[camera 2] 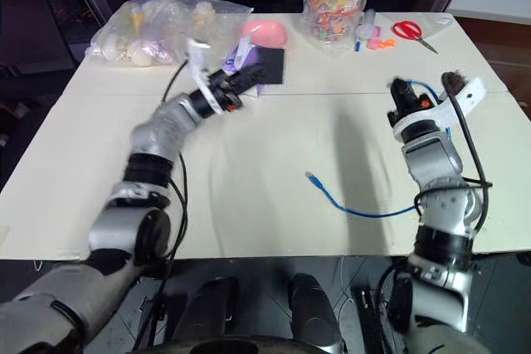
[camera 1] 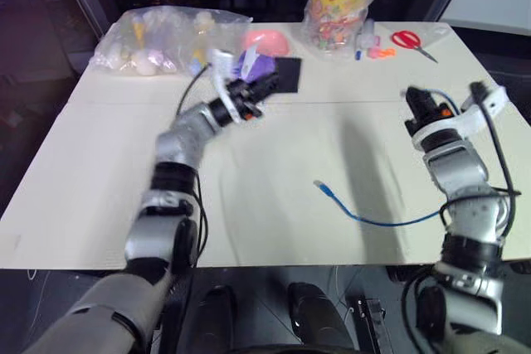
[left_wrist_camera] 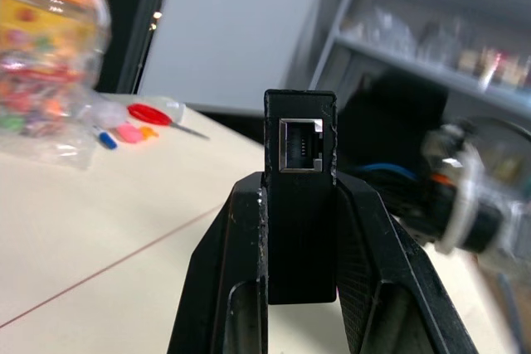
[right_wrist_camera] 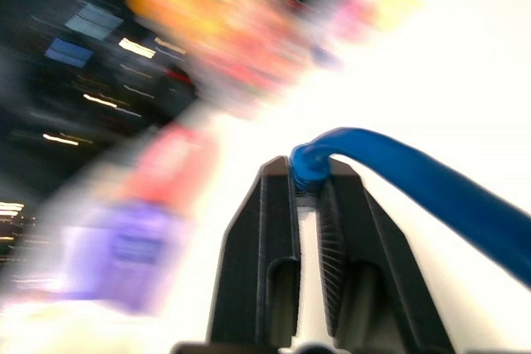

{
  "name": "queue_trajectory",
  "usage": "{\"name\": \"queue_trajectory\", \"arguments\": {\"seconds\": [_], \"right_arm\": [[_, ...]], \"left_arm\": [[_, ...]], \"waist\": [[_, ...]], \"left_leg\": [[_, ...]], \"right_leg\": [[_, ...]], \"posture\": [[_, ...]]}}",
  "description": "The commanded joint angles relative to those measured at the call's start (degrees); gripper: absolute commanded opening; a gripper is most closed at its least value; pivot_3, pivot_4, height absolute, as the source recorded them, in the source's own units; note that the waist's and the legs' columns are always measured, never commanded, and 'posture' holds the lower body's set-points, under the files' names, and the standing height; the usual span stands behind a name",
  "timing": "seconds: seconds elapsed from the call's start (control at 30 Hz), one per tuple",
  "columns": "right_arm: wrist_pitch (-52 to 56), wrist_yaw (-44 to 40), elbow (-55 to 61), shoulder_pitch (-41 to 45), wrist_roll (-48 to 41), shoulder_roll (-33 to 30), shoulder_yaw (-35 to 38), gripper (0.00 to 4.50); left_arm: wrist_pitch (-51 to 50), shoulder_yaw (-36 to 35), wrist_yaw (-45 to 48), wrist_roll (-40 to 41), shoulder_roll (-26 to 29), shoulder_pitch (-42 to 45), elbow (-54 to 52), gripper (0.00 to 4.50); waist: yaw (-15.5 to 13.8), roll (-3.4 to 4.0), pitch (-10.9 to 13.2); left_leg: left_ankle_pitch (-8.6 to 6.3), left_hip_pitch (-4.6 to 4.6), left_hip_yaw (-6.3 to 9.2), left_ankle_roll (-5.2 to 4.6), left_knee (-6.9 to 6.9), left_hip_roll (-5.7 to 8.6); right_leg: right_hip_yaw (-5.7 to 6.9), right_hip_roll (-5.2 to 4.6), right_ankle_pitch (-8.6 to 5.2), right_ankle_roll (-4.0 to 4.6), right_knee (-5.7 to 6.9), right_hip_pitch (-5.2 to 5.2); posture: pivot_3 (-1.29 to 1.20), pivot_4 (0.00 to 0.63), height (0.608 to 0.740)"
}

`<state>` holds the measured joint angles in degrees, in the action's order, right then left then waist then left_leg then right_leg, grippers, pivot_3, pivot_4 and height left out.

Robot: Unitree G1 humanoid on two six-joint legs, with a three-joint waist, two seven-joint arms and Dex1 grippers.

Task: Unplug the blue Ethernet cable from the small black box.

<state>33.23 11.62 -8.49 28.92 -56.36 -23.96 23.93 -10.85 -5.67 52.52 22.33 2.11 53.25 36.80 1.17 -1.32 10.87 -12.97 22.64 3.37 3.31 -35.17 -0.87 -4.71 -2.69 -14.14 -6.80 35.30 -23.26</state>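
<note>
My left gripper (left_wrist_camera: 300, 205) is clamped on the small black box (left_wrist_camera: 300, 205), holding it up off the table (camera 1: 274, 205) out in front of me, and in the left wrist view its socket (left_wrist_camera: 300, 145) faces the camera with nothing in it. My right gripper (right_wrist_camera: 305, 176) is pinched shut on one end of the blue Ethernet cable (camera 1: 377, 220), off to my right side and well apart from the box. From that grip the cable drops behind the right arm and runs back across the table toward the middle, its long axis lying roughly side to side, ending in a free plug (camera 1: 319, 184) that rests on the surface between my two arms. So the relation that matters is already the right one: plug end in the right claw, box in the left, and open space between them, with the empty socket turned back toward the left wrist. I judge the unplugging done; what remains is setting both pieces down, with the right arm nearest the cable's slack.
</note>
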Motion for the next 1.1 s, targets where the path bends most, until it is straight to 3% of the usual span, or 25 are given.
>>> {"name": "queue_trajectory", "arguments": {"seconds": [0.03,0.13,0.37,0.6,0.77,0.83,1.03,1.07,1.1], "right_arm": [[1.9,-1.7,-4.7,3.5,3.9,-1.2,-1.0,0.05],[2.5,-2.5,-7.9,4.8,6.7,-1.2,-1.1,1.09],[9.7,-3.4,1.4,0.4,7.4,0.1,-1.5,4.48],[14.7,-2.0,20.6,-10.1,2.0,5.0,0.0,4.48],[14.7,-0.3,25.0,-12.7,0.9,6.8,1.1,4.48],[14.5,-0.1,25.5,-13.0,1.0,6.9,1.4,4.5],[14.5,-0.7,24.6,-12.7,2.0,5.4,1.9,4.5],[14.6,-1.0,24.5,-12.8,2.3,4.9,2.0,4.5],[14.7,-1.2,24.6,-12.9,2.4,4.5,2.1,4.5]], "left_arm": [[9.2,1.6,-2.6,-3.4,-2.2,0.6,1.7,0.47],[17.3,2.5,-6.3,-6.8,-4.5,1.2,8.9,0.47],[30.5,2.6,-12.5,-11.9,-7.9,5.0,25.2,0.47],[35.0,3.2,-18.6,-16.5,-8.7,5.4,33.8,0.47],[35.0,3.4,-18.9,-18.6,-8.6,4.0,35.6,0.47],[34.5,3.2,-18.6,-19.0,-8.4,3.6,35.8,1.51],[29.0,2.5,-15.7,-18.6,-7.1,3.8,35.9,3.83],[27.8,2.7,-14.4,-18.6,-6.4,3.8,35.1,4.13],[26.6,2.8,-13.3,-18.5,-5.7,3.8,34.4,4.13]], "waist": [[0.0,0.03,0.0],[-0.1,0.09,0.0],[-0.5,0.08,0.0],[-0.4,0.1,-0.1],[-0.3,0.11,-0.1],[-0.3,0.11,-0.1],[-0.3,0.12,-0.1],[-0.3,0.12,-0.1],[-0.3,0.13,-0.1]], "left_leg": [[0.0,0.07,0.0,0.0,0.02,0.0],[-0.04,0.11,0.01,-0.08,0.02,-0.01],[-0.06,0.31,0.06,-0.12,-0.07,0.01],[-0.08,0.39,0.17,-0.14,-0.08,0.02],[-0.08,0.39,0.15,-0.14,-0.16,0.03],[-0.08,0.34,0.16,-0.14,-0.17,0.03],[-0.08,0.35,0.16,-0.15,-0.15,0.03],[-0.08,0.34,0.16,-0.15,-0.14,0.03],[-0.08,0.34,0.16,-0.14,-0.14,0.03]], "right_leg": [[0.0,0.01,0.01,-0.02,0.04,-0.1],[0.01,0.05,0.01,-0.04,0.12,-0.17],[0.08,0.03,0.05,-0.15,-0.03,-0.17],[0.16,0.03,0.07,-0.21,-0.08,-0.18],[0.14,0.02,0.1,-0.25,-0.07,-0.17],[0.14,0.03,0.1,-0.24,-0.06,-0.13],[0.14,0.04,0.1,-0.24,-0.06,-0.14],[0.14,0.04,0.1,-0.24,-0.06,-0.14],[0.14,0.04,0.1,-0.24,-0.06,-0.14]], "posture": [[0.0,0.15,0.739],[0.0,0.15,0.739],[0.0,0.15,0.739],[0.0,0.15,0.739],[0.0,0.15,0.739],[0.0,0.15,0.739],[0.0,0.15,0.739],[0.0,0.15,0.739],[0.0,0.15,0.739]]}}
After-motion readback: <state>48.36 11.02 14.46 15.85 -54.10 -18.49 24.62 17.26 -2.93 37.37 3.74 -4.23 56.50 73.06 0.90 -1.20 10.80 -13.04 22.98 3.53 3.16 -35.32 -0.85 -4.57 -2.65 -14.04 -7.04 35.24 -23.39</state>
